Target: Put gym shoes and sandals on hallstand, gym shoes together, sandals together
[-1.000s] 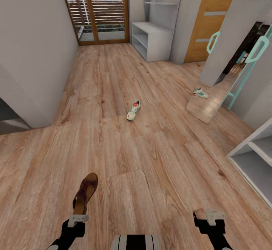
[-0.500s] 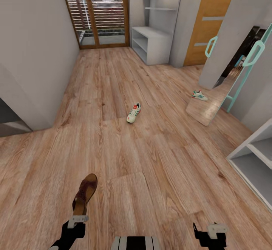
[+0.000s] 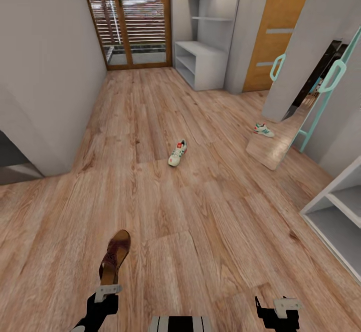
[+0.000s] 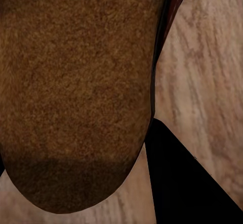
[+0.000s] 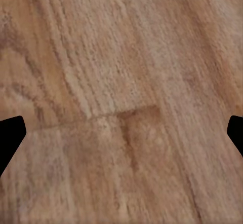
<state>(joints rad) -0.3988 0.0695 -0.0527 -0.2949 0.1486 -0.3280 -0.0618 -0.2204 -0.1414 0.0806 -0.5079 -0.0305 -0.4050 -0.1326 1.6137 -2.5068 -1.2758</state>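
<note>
My left gripper [image 3: 108, 292] is shut on a dark brown sandal [image 3: 115, 258] and holds it low over the corridor floor [image 3: 210, 221]. The sandal's suede insole [image 4: 76, 92] lies close up in the left wrist view, beside a dark finger [image 4: 177, 183]. My right gripper [image 3: 281, 306] hangs open over bare planks, its fingertips far apart [image 5: 121, 138]. One white gym shoe [image 3: 177, 153] lies on the floor mid-corridor. A second white sneaker [image 3: 263, 130] shows at the foot of a leaning mirror; I cannot tell if it is a reflection. The pale grey hallstand [image 3: 200, 63] stands at the far end.
A teal-framed mirror [image 3: 301, 116] leans against the right wall. A white open shelf unit [image 3: 333, 211] juts in at the near right. A glass door [image 3: 131, 21] closes the far end, and an orange door [image 3: 278, 26] stands right of the hallstand. Grey walls flank the left side.
The head camera has tilted, shifting the whole scene slightly down the picture. My right gripper has sunk toward the bottom edge of the view. The left gripper keeps hold of the sandal.
</note>
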